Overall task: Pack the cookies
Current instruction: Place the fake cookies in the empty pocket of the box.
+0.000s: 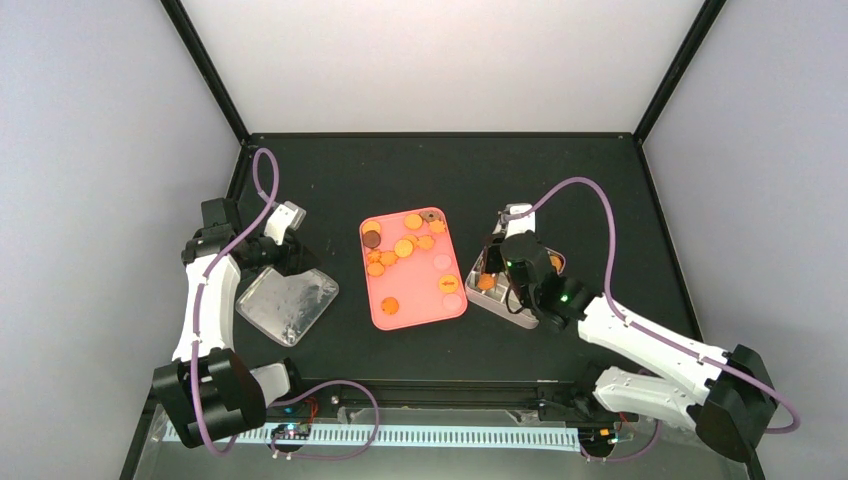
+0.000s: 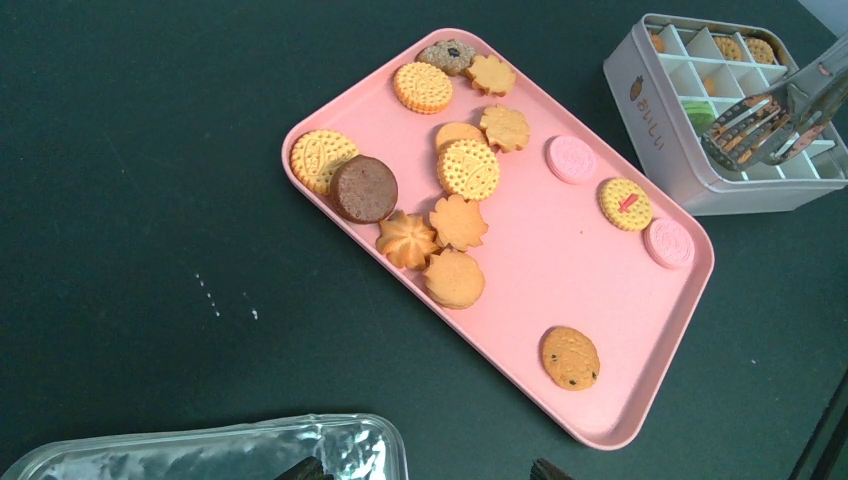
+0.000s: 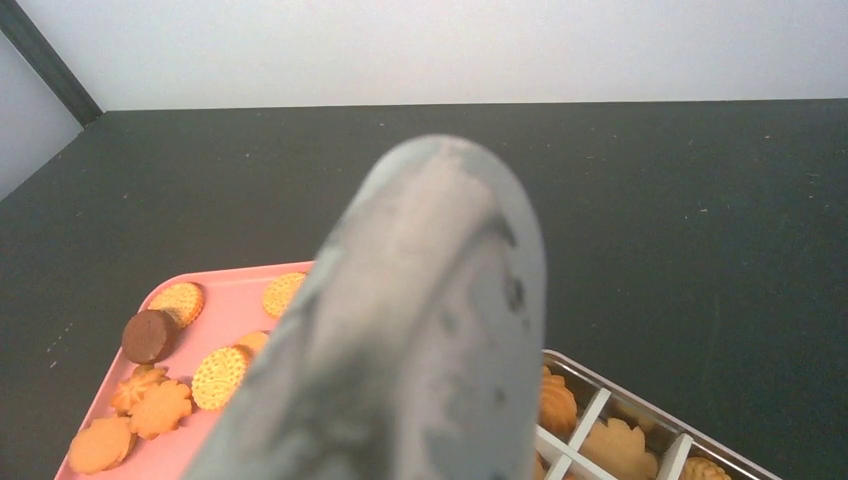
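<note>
**Partly packed**

From above: shows a pink rounded-rectangle plastic tray [image 1: 425,310] midway across the black table [image 1: 440,170]. Small round orange, yellow, brown and pink cookies [image 1: 405,248] crowd its far half. Puts a white rectangular tin with compartments [image 1: 505,312] just beside the tray's right edge, under the right gripper [image 1: 500,240]. Sets the left gripper [image 1: 272,250] by the far edge of a shiny silver rectangular lid [image 1: 287,303], apart from the tray's left edge. Leaves broad bare table toward the far wall.

Left wrist: catches the left gripper [image 2: 425,470] with fingertips parted and nothing between them. Has long grey metal tongs [image 2: 775,115] reaching in from the right over the tin [image 2: 660,120]. Cannot tell whether the tips pinch a cookie.

Right wrist: fills with the blurred tongs [image 3: 420,330], clamped by the right gripper. Shows more cookies [image 3: 610,450] in the tin's cells below.
</note>
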Available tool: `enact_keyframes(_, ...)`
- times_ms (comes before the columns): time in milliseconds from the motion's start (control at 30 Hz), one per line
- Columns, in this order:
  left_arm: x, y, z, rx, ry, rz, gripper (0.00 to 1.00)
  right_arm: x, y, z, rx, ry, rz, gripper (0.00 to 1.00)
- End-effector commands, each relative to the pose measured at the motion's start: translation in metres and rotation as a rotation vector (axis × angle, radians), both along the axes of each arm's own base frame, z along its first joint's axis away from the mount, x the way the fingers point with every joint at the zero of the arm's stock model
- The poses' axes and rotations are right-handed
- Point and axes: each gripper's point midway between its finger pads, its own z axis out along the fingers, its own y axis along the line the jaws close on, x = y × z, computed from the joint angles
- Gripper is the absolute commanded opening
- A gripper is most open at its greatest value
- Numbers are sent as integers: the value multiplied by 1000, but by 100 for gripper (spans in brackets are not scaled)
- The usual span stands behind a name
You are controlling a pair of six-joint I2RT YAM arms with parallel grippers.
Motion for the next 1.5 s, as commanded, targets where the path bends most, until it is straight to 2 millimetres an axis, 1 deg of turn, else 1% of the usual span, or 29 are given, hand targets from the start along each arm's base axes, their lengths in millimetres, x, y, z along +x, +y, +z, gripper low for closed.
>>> enact_keyframes(0, 0, 1, 5, 6, -22, -9, 54, 0, -6, 3, 9, -1, -16, 15)
enact_keyframes(100, 0, 1, 5, 5, -22, -10, 53, 3, -21, 18, 10, -27, -46, 15)
enact_keyframes(167, 0, 1, 6, 5, -25, -11, 53, 3, -29, 31, 23, -52, -56, 15)
enact_keyframes(233, 0, 1, 6, 3, -24, -10, 53, 3, -34, 42, 24, -72, -61, 15)
enact_keyframes(300, 0, 1, 5, -1, -21, -12, 53, 2, -35, 48, 27, -79, -53, 15)
enact_keyframes(367, 0, 1, 4, 0, -21, -11, 54, 1, -30, 47, 36, -70, -30, 15)
enact_keyframes(500, 0, 1, 6, 0, -23, -12, 53, 0, -16, 31, 55, -23, 26, 15)
enact_keyframes(533, 0, 0, 6, 0, -25, -12, 54, 1, -15, 28, 52, -15, 23, 15)
enact_keyframes(600, -1, 1, 7, 6, -29, -13, 53, 3, -19, 27, 49, -18, 0, 15)
enact_keyframes(733, -1, 2, 7, 15, -31, -12, 53, 4, -19, 32, 45, -37, -3, 15)
enact_keyframes(833, -1, 1, 7, 6, -26, -11, 53, 8, -25, 35, 18, -44, -29, 16)
enact_keyframes(1033, -1, 1, 7, 9, -28, -13, 53, 14, -38, 27, 0, -31, -59, 16)
enact_keyframes(1133, -1, 1, 7, 12, -30, -14, 54, 15, -41, 21, -2, -19, -61, 16)
enact_keyframes(1200, -1, 1, 6, 8, -24, -13, 53, 15, -39, 18, 2, -13, -55, 16)
enact_keyframes(1300, -1, 1, 7, 6, -27, -14, 54, 15, -37, 15, 4, -3, -46, 22)
enact_keyframes(1367, -1, 1, 8, 7, -28, -13, 54, 15, -38, 14, 0, -3, -53, 27)
enact_keyframes(1433, -1, 1, 9, 11, -33, -14, 53, 15, -39, 16, 0, -8, -56, 36)
enact_keyframes(1467, -1, 1, 9, 11, -33, -14, 54, 15, -39, 17, 0, -12, -56, 38)
